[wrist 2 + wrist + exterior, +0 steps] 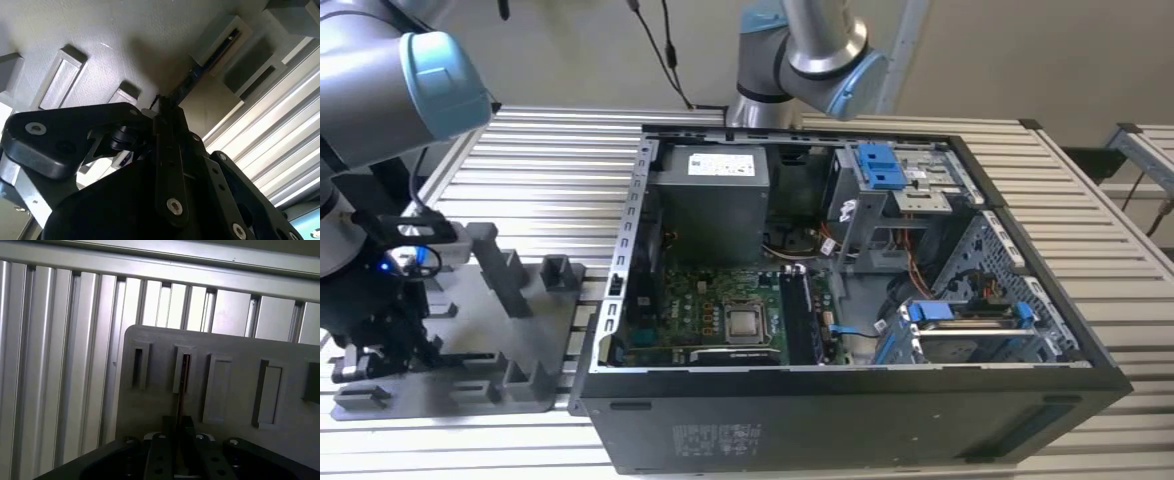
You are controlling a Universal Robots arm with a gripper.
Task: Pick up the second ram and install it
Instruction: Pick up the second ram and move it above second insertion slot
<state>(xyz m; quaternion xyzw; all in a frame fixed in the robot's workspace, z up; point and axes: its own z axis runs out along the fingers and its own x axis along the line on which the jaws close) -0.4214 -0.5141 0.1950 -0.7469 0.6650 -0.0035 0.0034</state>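
Pinches the second ram [182,390] in the gripper [181,429]: black fingers [162,452] drawn in close, one on each flat side of the thin dark stick, with no gap to see between finger and stick. Meets the stick edge-on in both wrist views, as a thin dark line. Has the far end of the stick tucked into a slotted peg [176,375] on the grey tray [242,390], so not lifted out yet. Cannot tell how much of the stick hides under the fingers. Lines the peg up in a row with other raised pegs, some with slots of their own. Rests the tray on the ribbed metal table [60,365]. In the exterior view, hangs the wrist straight down over the tray at the exterior view's left, with the black tool low among the pegs. Bends at a big grey joint [420,70] with a pale blue cap, high above the tray. Shows another grey and blue joint [807,50] behind the open computer case [854,425]. Sets the case just beside the tray, toward the exterior view's right, with its green board [707,300] well apart from the stick.
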